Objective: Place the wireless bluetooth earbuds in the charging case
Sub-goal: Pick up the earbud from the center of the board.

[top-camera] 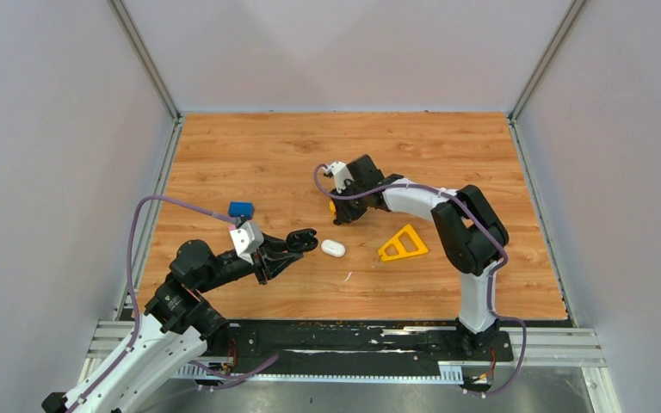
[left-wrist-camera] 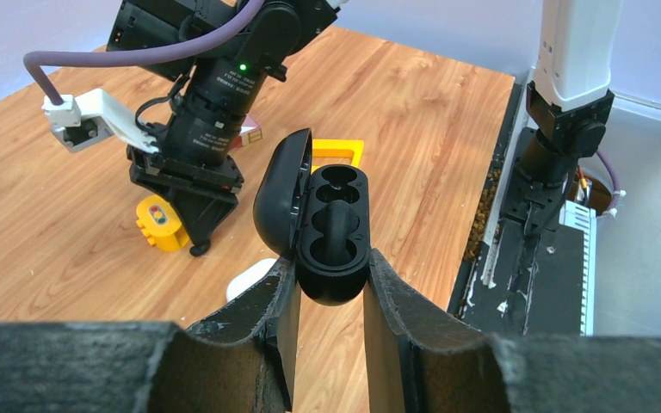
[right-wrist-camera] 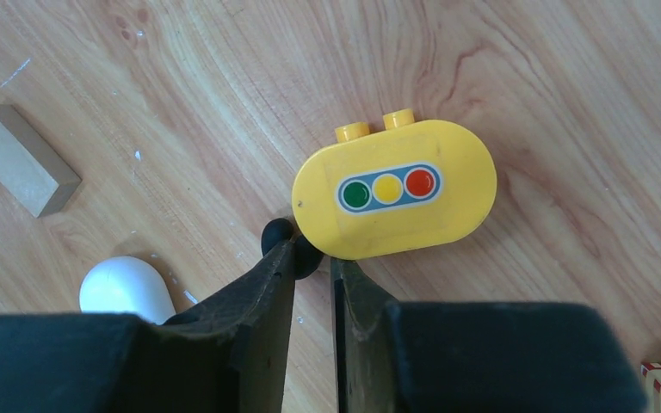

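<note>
Picking a black earbud off the middle of the bench (top-camera: 250, 155) for the open case.

With the right claw (right-wrist-camera: 312, 258) low on the wood, jaws a narrow slit apart at the black earbud (right-wrist-camera: 275, 234): cannot tell whether truly pinched, so square up and close fully before lifting, minding the yellow traffic-light block (right-wrist-camera: 393, 189) just beside it. With the left claw (left-wrist-camera: 331, 275) clamped tight on the black case (left-wrist-camera: 336, 215), lid open, one socket filled, the other empty, toward the near edge: carry the bud over and lower straight into the empty socket.
</note>
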`<move>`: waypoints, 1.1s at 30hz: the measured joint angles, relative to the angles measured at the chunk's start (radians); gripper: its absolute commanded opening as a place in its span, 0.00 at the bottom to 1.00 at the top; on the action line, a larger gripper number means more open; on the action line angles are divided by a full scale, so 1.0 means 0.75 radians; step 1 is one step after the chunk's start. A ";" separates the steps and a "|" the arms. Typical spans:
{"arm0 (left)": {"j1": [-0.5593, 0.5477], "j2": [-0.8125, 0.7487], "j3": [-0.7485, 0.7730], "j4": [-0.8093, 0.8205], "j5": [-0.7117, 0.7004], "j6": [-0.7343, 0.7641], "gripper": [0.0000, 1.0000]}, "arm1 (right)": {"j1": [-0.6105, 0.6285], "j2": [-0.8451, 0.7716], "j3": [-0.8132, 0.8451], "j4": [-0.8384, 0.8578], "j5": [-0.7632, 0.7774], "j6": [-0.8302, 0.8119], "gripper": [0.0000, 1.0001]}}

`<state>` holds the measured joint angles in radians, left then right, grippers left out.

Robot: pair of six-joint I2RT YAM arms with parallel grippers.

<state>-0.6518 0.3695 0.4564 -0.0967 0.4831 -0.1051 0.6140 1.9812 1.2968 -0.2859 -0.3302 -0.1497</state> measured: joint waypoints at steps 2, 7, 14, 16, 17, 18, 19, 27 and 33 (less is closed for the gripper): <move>0.000 0.000 0.000 0.000 0.001 0.000 0.00 | 0.000 0.001 0.000 0.000 -0.001 -0.001 0.19; 0.000 0.000 0.000 0.000 0.001 0.000 0.00 | 0.000 0.001 0.000 0.000 -0.010 -0.004 0.13; 0.000 0.000 0.000 0.000 0.001 0.000 0.00 | -0.008 -0.034 -0.036 -0.008 -0.033 -0.062 0.11; 0.000 0.000 0.000 0.000 0.001 0.000 0.00 | -0.017 -0.082 -0.077 -0.028 -0.054 -0.095 0.10; 0.000 0.000 0.000 0.000 0.001 0.000 0.00 | -0.025 -0.114 -0.098 -0.043 -0.070 -0.120 0.11; 0.000 0.000 0.000 0.000 0.001 0.000 0.00 | -0.035 -0.149 -0.115 -0.062 -0.086 -0.146 0.11; 0.000 0.000 0.000 0.000 0.001 0.000 0.00 | -0.045 -0.186 -0.129 -0.085 -0.104 -0.180 0.11; 0.000 0.000 0.000 0.000 0.006 0.000 0.00 | -0.084 -0.391 -0.129 -0.481 -0.328 -0.783 0.14; 0.000 0.000 0.000 0.000 0.006 0.000 0.00 | -0.065 -0.370 -0.061 -0.890 -0.332 -1.281 0.15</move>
<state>-0.6518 0.3695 0.4564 -0.0967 0.4877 -0.1051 0.5652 1.7035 1.2514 -0.9531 -0.5789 -1.1103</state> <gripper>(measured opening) 0.359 0.144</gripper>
